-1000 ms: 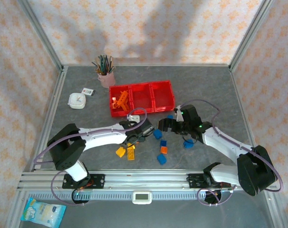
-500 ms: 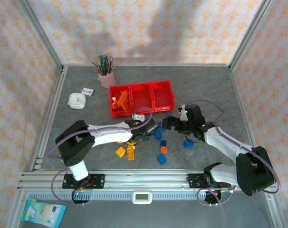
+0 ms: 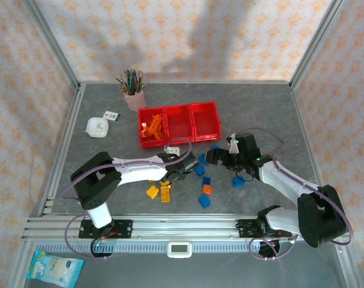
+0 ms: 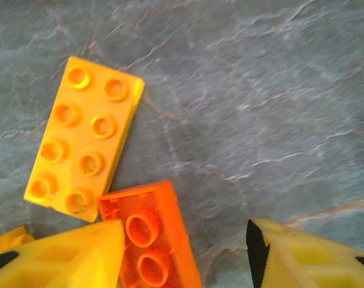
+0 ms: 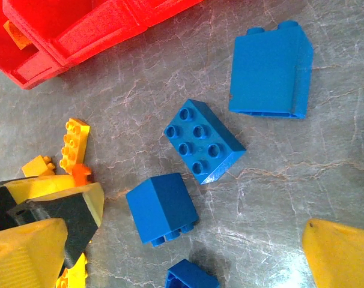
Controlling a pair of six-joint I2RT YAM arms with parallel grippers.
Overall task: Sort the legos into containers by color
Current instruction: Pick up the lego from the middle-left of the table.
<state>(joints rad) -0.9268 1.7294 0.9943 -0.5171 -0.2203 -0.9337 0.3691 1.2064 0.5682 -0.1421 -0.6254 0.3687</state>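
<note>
Orange brick (image 4: pixel 152 234), underside up, sits inside left gripper (image 4: pixel 185 231), spread wide, holding nothing. Rigid, light, probably slick: pinch long flat sides. Right gripper (image 5: pixel 203 216) likewise agape, empty.

Grey stone-look tabletop (image 3: pixel 254 108), floral-papered walls (image 3: pixel 188 36), metal frame posts (image 3: pixel 53 42)
</note>
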